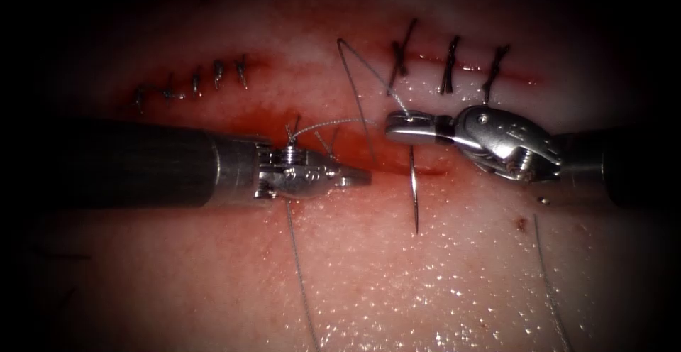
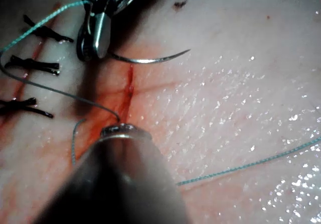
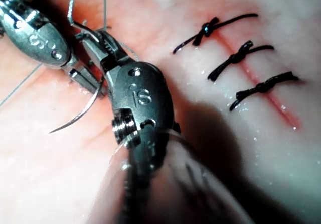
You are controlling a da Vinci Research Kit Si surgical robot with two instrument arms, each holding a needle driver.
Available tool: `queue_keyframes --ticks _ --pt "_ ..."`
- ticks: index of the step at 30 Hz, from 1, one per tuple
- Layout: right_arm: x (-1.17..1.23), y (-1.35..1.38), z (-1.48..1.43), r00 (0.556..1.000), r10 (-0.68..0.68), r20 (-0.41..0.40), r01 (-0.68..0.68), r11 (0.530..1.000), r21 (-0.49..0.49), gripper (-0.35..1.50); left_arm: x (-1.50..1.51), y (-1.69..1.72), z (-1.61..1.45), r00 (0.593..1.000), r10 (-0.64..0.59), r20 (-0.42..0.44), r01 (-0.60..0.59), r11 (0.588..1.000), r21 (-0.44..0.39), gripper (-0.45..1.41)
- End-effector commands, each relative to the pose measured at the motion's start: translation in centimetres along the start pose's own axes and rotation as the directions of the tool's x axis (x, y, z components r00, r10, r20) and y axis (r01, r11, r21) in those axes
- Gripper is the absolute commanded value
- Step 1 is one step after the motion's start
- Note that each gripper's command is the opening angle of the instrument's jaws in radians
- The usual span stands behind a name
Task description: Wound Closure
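— Where's the needle point(image 1: 413, 189)?
— Right hand point(image 1: 397, 126) is clamped on its thread end; the curve hangs free above the tissue point(image 1: 425, 274), over the cut point(image 1: 418, 171).
— And the left hand point(image 1: 355, 177)?
— Closed beside the cut — holding nothing I can make out, thread point(image 1: 301, 274) trailing past it.

Right pincer point(image 1: 397, 126) clamped, left pincer point(image 1: 355, 177) closed

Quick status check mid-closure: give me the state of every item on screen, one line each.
Right gripper: shut on the needle near its thread end.
Needle: free of the tissue, tip pointing down, over the open cut.
Left gripper: shut, at the open cut; whether it holds anything is unclear.
Thread: slack, looping from the needle.
Cut: open, wet with red fluid.
Stitches: tied.
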Motion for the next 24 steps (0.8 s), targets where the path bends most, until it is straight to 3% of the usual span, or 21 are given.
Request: queue_keyframes --ticks 1,3,6,9,16,18,20,24 --pt "-0.08 -0.04 0.05 1.0 -0.013 -0.001 0.013 1.0 0.006 -0.35 -0.03 0.0 0.1 1.0 -0.001 0.002 0.001 1.0 -0.001 -0.45" --pt "-0.08 -0.05 0.05 1.0 -0.025 -0.008 0.025 1.0 0.012 -0.35 -0.08 -0.08 0.14 1.0 -0.001 0.002 0.001 1.0 0.001 -0.45" --pt "-0.09 -0.08 0.09 0.985 -0.151 -0.083 0.154 0.988 0.023 -0.35 -0.18 -0.2 0.25 0.999 -0.025 0.025 0.025 1.0 0.01 -0.45" --pt "-0.11 -0.15 0.23 0.925 -0.351 -0.144 0.359 0.932 0.037 -0.35 -0.31 -0.27 0.37 0.996 -0.033 0.085 0.035 0.999 -0.026 -0.45" --pt "-0.12 -0.15 0.37 0.818 -0.536 -0.208 0.547 0.837 -0.011 -0.35 -0.35 -0.18 0.45 0.987 -0.042 0.157 0.067 0.986 -0.156 -0.45" --pt "-0.13 -0.14 0.38 0.799 -0.562 -0.213 0.572 0.82 -0.019 -0.35 -0.33 -0.14 0.45 0.983 -0.043 0.177 0.075 0.981 -0.177 0.04" --pt "-0.16 -0.13 0.38 0.785 -0.58 -0.218 0.589 0.808 -0.026 -0.35 -0.3 -0.1 0.46 0.98 -0.052 0.191 0.088 0.978 -0.187 0.31" --pt "-0.22 -0.13 0.4 0.759 -0.614 -0.219 0.622 0.782 -0.037 -0.35 -0.24 -0.07 0.45 0.978 -0.052 0.203 0.094 0.974 -0.204 0.54"
